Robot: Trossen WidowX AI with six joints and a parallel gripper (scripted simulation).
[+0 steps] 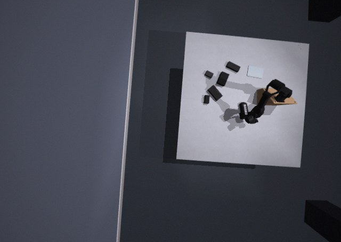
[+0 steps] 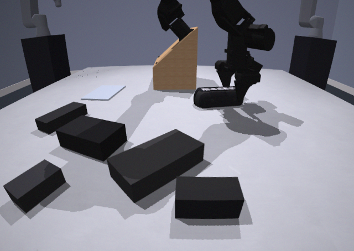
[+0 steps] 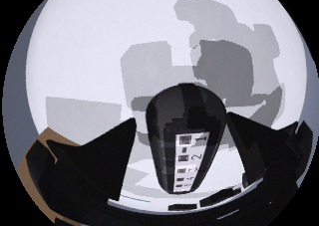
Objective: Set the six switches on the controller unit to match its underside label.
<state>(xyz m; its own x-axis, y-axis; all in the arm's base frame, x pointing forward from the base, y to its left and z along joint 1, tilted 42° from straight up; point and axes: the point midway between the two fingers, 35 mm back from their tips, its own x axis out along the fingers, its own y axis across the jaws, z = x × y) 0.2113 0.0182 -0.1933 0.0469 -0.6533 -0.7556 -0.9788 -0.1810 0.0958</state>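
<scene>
The dark controller unit (image 1: 243, 105) (image 2: 214, 98) (image 3: 186, 102) lies lengthwise on the bench, long rounded sides showing. A white strip (image 2: 218, 88) (image 3: 191, 158) faces up, with a row of small squares and numerals. The 1 and 2 are readable in the wrist view; the farther marks are small. No green shows, and I cannot tell any switch's setting. My gripper (image 2: 233, 92) (image 3: 183, 119) is open and empty, low at one end of the unit. In the wrist view its fingers stand on either side, with gaps beside the unit.
My arm stands on a wooden wedge (image 1: 260, 97) (image 2: 175, 75). A pale flat plate (image 1: 255, 71) (image 2: 103, 92) lies near it. Several dark blocks lie apart from the unit, among them a large one (image 1: 214, 92) (image 2: 155, 162) and a small one (image 1: 206, 99) (image 2: 208, 189).
</scene>
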